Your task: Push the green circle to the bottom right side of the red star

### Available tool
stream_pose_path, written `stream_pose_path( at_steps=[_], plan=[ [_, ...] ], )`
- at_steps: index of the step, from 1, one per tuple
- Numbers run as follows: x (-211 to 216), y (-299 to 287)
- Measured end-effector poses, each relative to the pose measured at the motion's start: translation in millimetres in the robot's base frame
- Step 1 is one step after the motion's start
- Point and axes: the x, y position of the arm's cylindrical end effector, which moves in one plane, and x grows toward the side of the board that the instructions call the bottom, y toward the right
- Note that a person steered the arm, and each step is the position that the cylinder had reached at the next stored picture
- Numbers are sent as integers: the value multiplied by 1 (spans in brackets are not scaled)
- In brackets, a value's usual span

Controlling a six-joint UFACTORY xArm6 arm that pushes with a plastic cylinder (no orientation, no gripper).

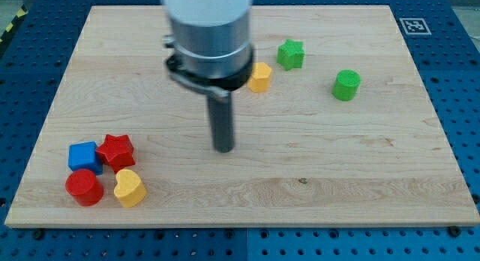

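Observation:
The green circle [346, 85] stands at the view's upper right of the wooden board. The red star [116, 151] lies at the view's lower left, in a cluster with other blocks. My tip [223, 148] rests on the board near its middle, between the two: far left of and below the green circle, and well to the right of the red star. It touches no block.
A blue cube [83, 156], a red cylinder [84, 187] and a yellow heart [129, 188] crowd the red star. A green star [291, 54] and a yellow block [259, 77] sit at the view's top centre. The board's edge [240, 225] runs along the view's bottom.

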Motion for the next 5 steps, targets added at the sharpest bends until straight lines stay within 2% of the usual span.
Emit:
stream_pose_path(
  at_steps=[1,4,5],
  plan=[
    [-17,28],
    [-23,202],
    [-38,235]
  ],
)
